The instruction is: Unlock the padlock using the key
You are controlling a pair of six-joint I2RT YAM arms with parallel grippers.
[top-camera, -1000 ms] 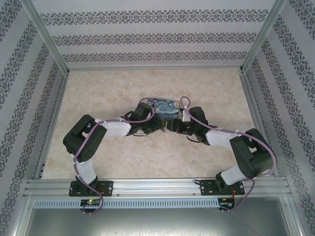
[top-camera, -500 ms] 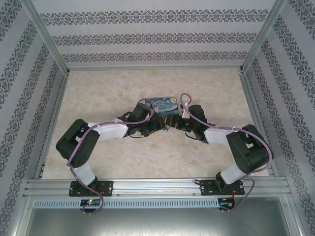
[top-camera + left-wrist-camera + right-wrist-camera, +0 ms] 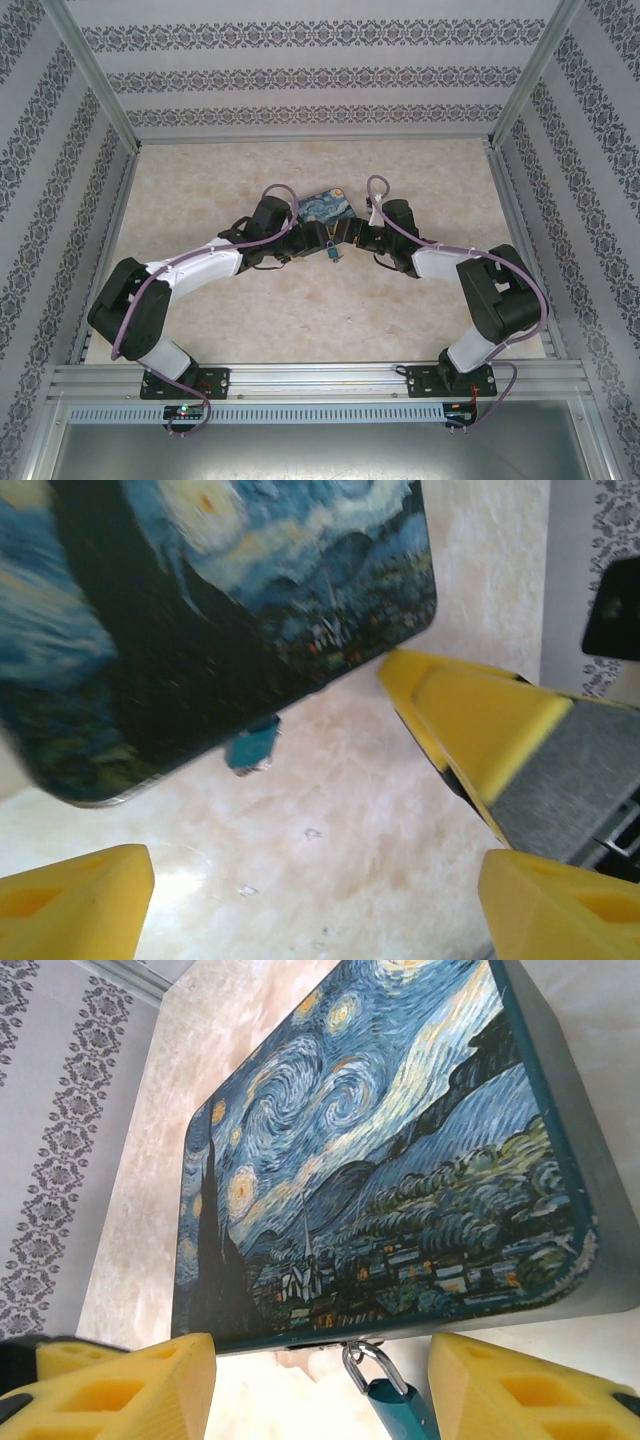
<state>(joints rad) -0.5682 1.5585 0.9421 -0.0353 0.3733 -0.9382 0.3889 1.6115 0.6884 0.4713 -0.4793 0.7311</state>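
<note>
Padlock [image 3: 398, 1405] is hanging by its thin silver shackle [image 3: 365, 1360] from the near edge of the starry-night tin [image 3: 380, 1160], its small blue body dangling over the counter [image 3: 330, 830]. Judging by its size, the padlock is looking light, hard and smooth, so it is likely to be swinging and twisting at any touch. The shackle is seeming too thin to pinch well, and the flat sides of the body are offering the better hold, with the bottom end left free. Around it the right pincer [image 3: 322, 1395] is standing released, its yellow pads [image 3: 130, 1390] spread on either side of the lock; the body is lying nearer one pad than the other and, as far as I am making out, is not being squeezed. Opposite, the left pincer [image 3: 318, 905] is gaping wide and grasping nothing. The padlock is hanging ahead of it, just under the tin's edge and well short of its fingertips, with one pad of the right pincer close beside
</note>
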